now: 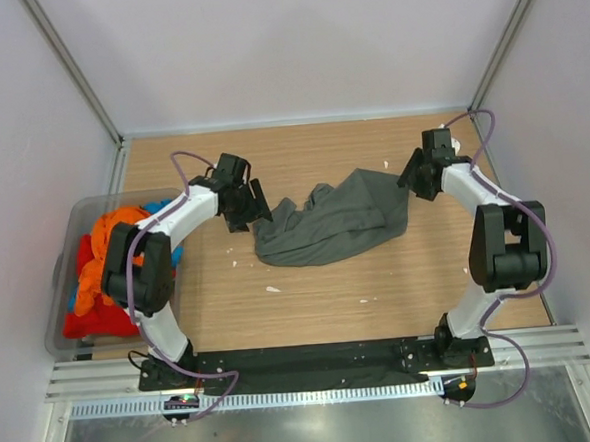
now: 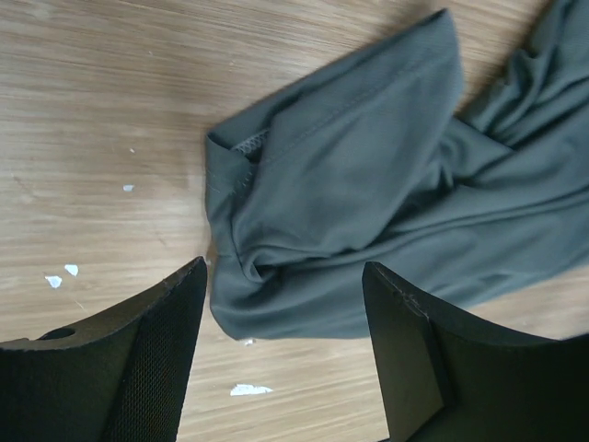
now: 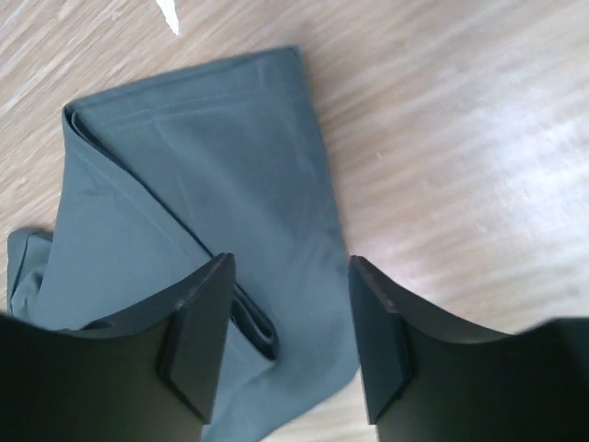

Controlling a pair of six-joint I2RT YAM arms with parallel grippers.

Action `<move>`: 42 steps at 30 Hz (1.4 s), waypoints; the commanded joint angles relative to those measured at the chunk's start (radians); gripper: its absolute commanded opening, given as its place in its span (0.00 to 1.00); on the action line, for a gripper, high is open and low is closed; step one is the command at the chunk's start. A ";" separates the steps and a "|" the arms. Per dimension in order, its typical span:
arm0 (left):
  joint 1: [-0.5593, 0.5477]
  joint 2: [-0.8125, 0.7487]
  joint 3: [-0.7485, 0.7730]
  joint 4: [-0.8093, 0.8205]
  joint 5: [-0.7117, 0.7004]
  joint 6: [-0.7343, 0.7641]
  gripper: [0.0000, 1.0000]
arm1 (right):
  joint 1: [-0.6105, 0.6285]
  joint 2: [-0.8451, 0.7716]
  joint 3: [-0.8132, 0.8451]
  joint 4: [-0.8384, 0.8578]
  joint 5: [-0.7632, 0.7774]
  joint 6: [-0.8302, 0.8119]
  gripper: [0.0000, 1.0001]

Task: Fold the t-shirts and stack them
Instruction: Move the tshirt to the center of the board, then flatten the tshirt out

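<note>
Orange, red and blue t-shirts (image 1: 111,237) lie heaped in a translucent plastic bin (image 1: 61,285) at the desk's (image 1: 330,309) left edge. To its right, the left gripper (image 2: 283,276) hangs with jaws spread wide over the crumpled left end of a dark grey-green t-shirt (image 1: 335,224) lying mid-desk. At that shirt's right end the right gripper (image 3: 290,267) hovers, likewise released, grasping nothing.

One dark grey-green cloth t-shirt (image 1: 335,221), one orange cloth t-shirt (image 1: 113,228), one red cloth t-shirt (image 1: 89,320), one blue cloth t-shirt (image 1: 158,206), one translucent grey plastic bin (image 1: 61,295)
</note>
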 commanded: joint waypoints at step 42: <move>-0.001 0.220 0.186 -0.058 -0.072 -0.004 0.00 | 0.111 0.049 -0.123 0.168 -0.177 0.249 0.25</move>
